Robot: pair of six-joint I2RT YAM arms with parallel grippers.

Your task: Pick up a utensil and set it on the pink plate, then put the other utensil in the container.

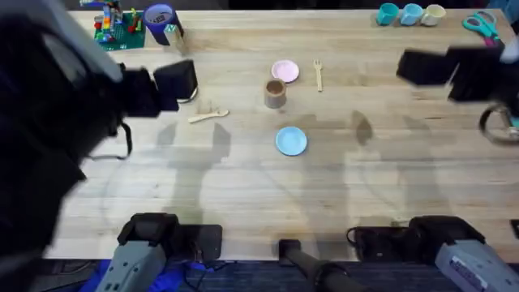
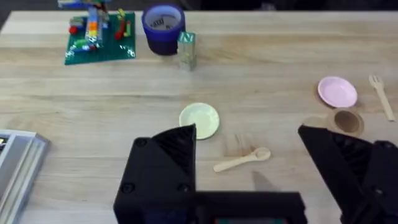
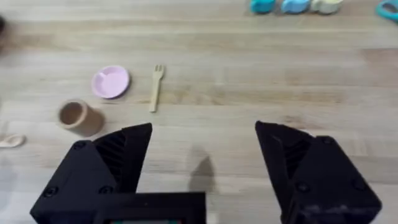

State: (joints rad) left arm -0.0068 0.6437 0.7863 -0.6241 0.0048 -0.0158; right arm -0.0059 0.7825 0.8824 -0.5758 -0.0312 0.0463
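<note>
Nothing is done yet. Both the left gripper [image 2: 249, 180] and right gripper [image 3: 199, 168] gape wide, empty. The fork [image 3: 155, 87] lies ahead of the right gripper beside the pink plate [image 3: 111, 81]; the spoon [image 2: 244, 159] lies just ahead of the left, near the cup [image 2: 346, 121].

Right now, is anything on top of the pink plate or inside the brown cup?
Pink plate is bare; the fork lies beside it on the table. The cup shows an empty upper inside; its bottom is hidden by its wall. The spoon lies apart on the table.
</note>
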